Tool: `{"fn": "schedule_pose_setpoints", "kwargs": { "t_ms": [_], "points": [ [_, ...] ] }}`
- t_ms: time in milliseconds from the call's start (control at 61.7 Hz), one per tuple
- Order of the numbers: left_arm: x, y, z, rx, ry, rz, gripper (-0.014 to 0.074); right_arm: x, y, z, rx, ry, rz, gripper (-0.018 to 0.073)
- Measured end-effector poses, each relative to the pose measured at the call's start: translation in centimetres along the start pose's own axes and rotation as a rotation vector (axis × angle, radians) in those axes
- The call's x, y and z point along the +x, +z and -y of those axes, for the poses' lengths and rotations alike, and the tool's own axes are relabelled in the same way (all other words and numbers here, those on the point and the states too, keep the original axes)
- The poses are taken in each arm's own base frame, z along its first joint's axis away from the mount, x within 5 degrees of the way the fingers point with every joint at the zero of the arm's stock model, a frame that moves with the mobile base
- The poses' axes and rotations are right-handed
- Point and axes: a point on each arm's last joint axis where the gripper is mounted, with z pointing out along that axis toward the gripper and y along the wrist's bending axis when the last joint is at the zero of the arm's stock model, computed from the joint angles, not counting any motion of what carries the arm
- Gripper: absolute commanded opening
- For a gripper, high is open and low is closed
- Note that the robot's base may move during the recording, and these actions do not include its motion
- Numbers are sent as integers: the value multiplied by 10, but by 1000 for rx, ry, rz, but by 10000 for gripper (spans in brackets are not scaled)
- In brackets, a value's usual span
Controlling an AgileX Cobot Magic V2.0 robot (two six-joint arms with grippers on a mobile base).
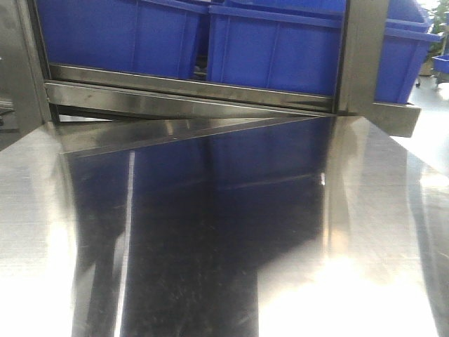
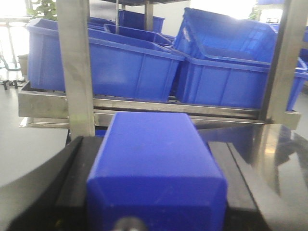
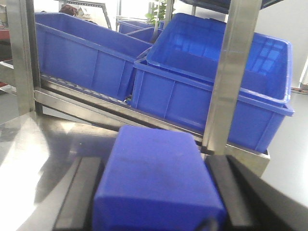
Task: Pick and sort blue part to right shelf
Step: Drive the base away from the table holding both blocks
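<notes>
Left wrist view: left gripper (image 2: 150, 144) clamped on a blue part (image 2: 154, 178). Right gripper (image 3: 156, 156) likewise clamped on another blue part (image 3: 156, 190). Shelf (image 2: 77, 72) with crates (image 2: 120, 70) stands at far side.

In the left wrist view a blurred blue block (image 2: 156, 168) runs off the bottom edge and covers the inner faces of the left fingers (image 2: 79, 183), so their grip cannot be judged (likewise on the right: block (image 3: 156, 180), right fingers (image 3: 79, 192)). Shelf posts (image 3: 233, 72) hide strips of the crates (image 3: 192, 96); the front view crops the crates (image 1: 273, 49) at its top.
</notes>
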Motion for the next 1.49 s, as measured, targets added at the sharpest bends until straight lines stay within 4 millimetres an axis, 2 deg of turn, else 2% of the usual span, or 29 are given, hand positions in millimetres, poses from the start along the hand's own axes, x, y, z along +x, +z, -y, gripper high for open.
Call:
{"fn": "schedule_pose_setpoints", "kwargs": {
  "t_ms": [1492],
  "points": [
    [0, 0, 0, -6, 0, 0, 333, -1, -1, 0, 0, -3, 11, 190]
  ]
}}
